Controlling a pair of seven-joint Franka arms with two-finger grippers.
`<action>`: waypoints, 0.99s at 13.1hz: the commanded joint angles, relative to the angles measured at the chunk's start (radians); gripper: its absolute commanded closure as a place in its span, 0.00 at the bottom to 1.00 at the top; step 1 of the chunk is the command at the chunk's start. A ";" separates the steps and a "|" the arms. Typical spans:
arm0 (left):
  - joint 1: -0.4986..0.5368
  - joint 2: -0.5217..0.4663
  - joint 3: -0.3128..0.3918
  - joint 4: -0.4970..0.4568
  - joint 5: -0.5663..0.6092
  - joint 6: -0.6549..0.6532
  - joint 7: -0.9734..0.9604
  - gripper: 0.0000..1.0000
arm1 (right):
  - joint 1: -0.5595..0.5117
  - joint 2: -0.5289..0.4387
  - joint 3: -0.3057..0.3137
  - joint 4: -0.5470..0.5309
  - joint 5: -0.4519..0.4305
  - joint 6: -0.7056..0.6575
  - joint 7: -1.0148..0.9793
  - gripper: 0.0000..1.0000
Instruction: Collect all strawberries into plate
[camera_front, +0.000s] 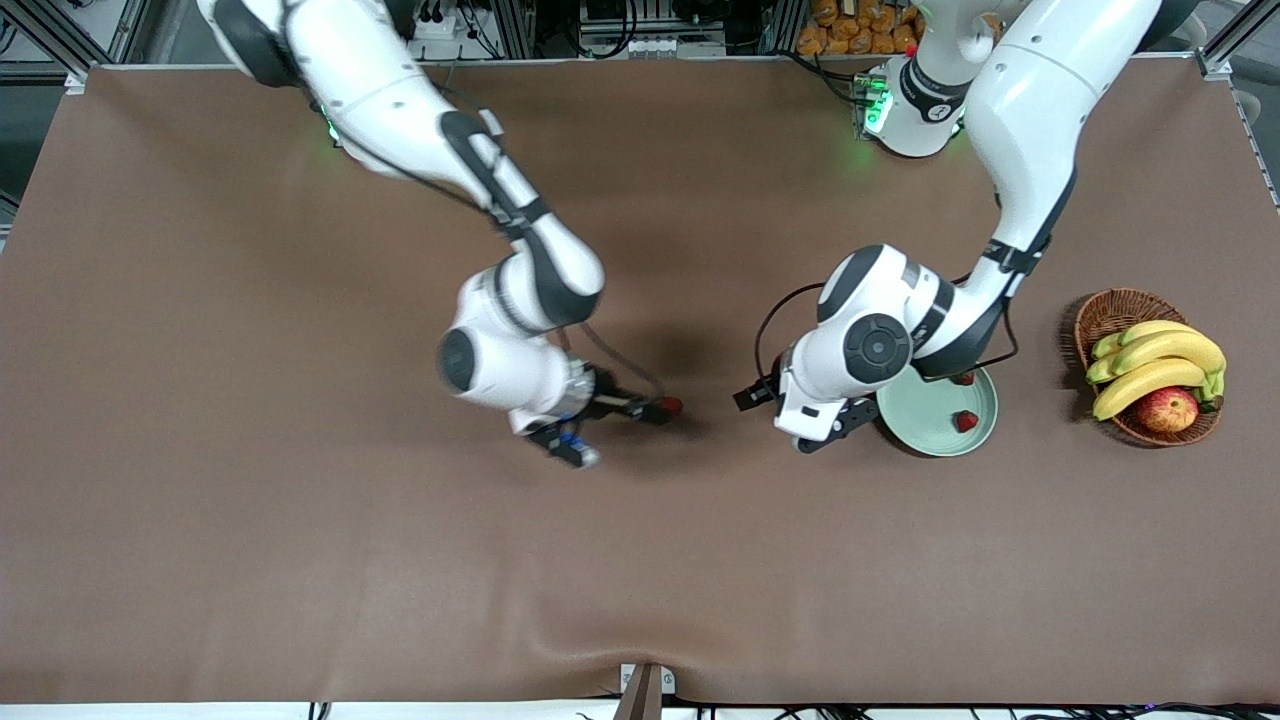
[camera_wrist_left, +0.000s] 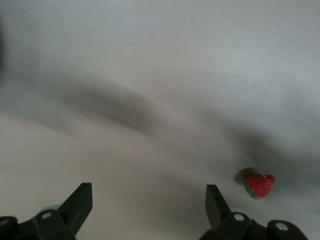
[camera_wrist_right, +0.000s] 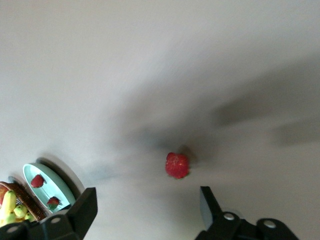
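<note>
Right gripper (camera_front: 640, 412) well above brown table (camera_front: 300, 560), fingers apart, small red strawberry (camera_front: 671, 405) below them, left gripper (camera_front: 835, 425) spread wide beside round pale mint-green plate (camera_front: 915, 425) holding two red strawberries (camera_front: 965, 421).

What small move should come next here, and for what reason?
Probably the left gripper, open beside the plate, should go to the strawberry on the table and close on it. Two strawberries already lie in the plate, and the right gripper is moving fast, open, well above the third, seemingly just released.
</note>
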 joint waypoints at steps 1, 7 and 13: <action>-0.063 0.058 0.007 0.043 0.000 0.114 -0.083 0.00 | -0.184 -0.136 0.022 -0.081 -0.190 -0.206 -0.009 0.00; -0.310 0.182 0.160 0.215 -0.004 0.277 -0.214 0.00 | -0.415 -0.341 0.033 -0.068 -0.565 -0.524 -0.022 0.00; -0.414 0.222 0.236 0.246 0.002 0.350 -0.099 0.34 | -0.567 -0.507 0.045 -0.050 -0.717 -0.708 -0.330 0.00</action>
